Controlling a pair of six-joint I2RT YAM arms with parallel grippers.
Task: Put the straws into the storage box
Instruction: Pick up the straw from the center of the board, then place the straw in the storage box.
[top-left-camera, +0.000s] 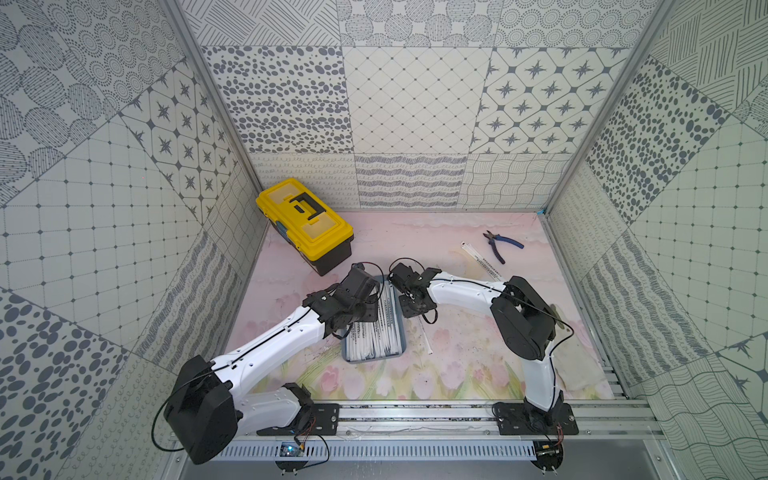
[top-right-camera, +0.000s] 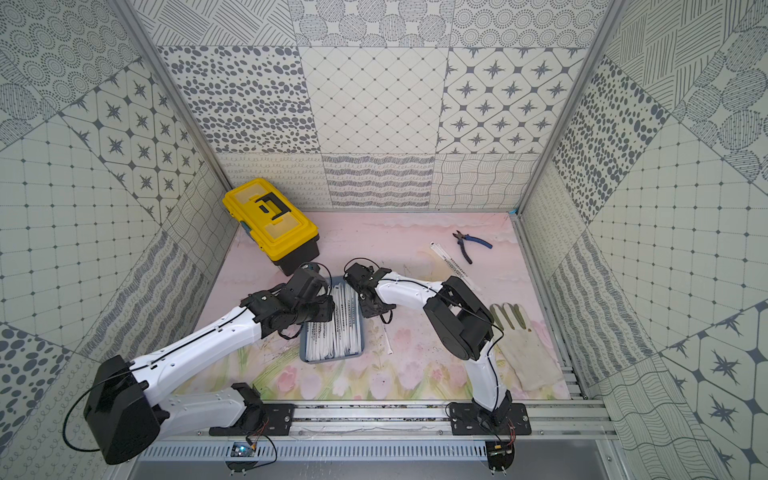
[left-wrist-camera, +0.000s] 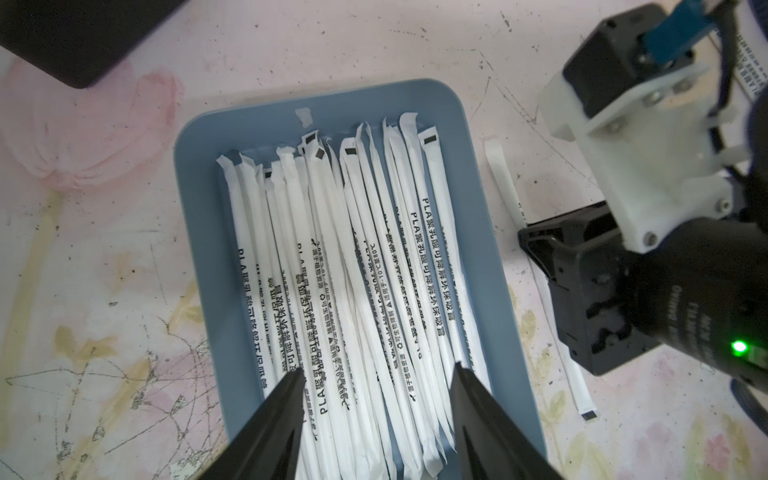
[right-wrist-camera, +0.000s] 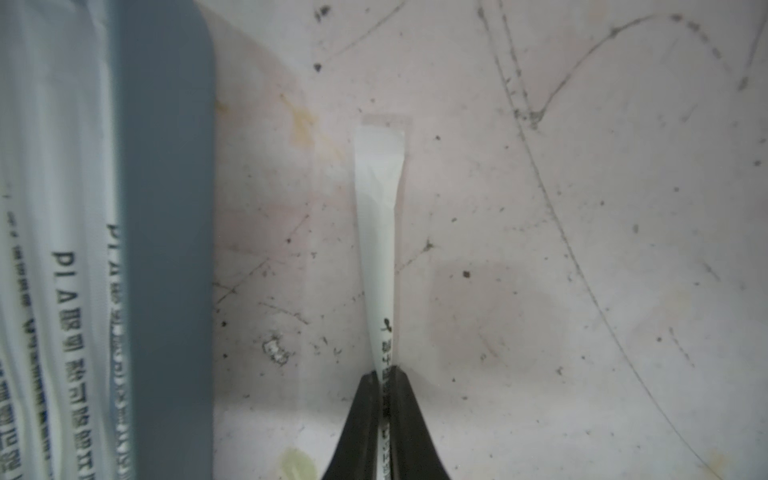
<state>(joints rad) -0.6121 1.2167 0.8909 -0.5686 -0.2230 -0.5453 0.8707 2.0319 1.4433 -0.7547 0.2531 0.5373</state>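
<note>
Two white-and-black arms reach inward over a pink, flower-printed surface (top-left-camera: 415, 245). The left arm (top-left-camera: 270, 345) stretches forward from the base rail with its wrist bent down over the storage box (top-left-camera: 374, 358), and the right arm (top-left-camera: 465, 291) is folded at the elbow and angled across toward that box's right rim. A yellow toolbox (top-left-camera: 305, 222) sits in the back left corner, a pale glove (top-right-camera: 523, 345) lies near the surface's right edge, and blue-handled pliers (top-left-camera: 500, 245) rest at the back right just beside some loose straws (top-left-camera: 484, 262). The blue-grey storage box, at the middle of the surface, is packed with straws (left-wrist-camera: 353, 270) in white printed wrappers, laid lengthwise side by side. The left claw (left-wrist-camera: 376, 374) hangs above them with its jaws well apart and nothing seen in its grip. The right claw (right-wrist-camera: 384, 370), low over the surface just beside the box, is pinched tight on a lone straw (right-wrist-camera: 380, 208) that lies outside the box, roughly parallel to its rim.
</note>
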